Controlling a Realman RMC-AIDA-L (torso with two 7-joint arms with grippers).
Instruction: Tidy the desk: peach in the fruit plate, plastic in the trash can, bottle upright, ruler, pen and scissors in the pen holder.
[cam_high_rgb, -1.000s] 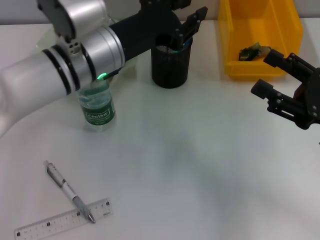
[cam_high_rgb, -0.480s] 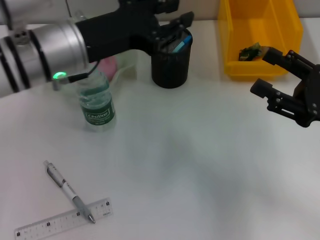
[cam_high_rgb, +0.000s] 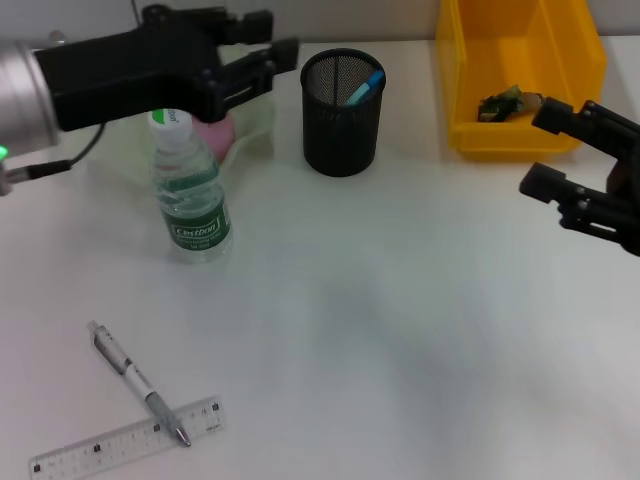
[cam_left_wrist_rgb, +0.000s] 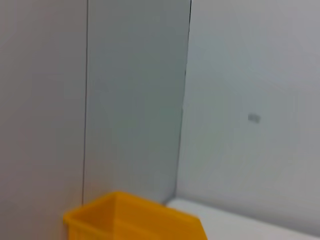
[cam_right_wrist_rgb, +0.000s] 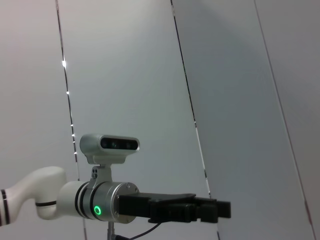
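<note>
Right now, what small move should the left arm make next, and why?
Probably swing the left gripper, partly open and empty above the fruit plate, down toward the pen. The pen lies across the ruler at the table's near left, and both still belong in the pen holder. The right gripper waits by the yellow bin.

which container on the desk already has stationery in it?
The black mesh pen holder: a blue-tipped item pokes above its rim. The yellow bin holds only a scrap, and the fruit plate holds the pink peach.

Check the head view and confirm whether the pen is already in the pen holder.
No: the pen lies flat on the desk, its tip over the ruler, far from the black mesh pen holder.
</note>
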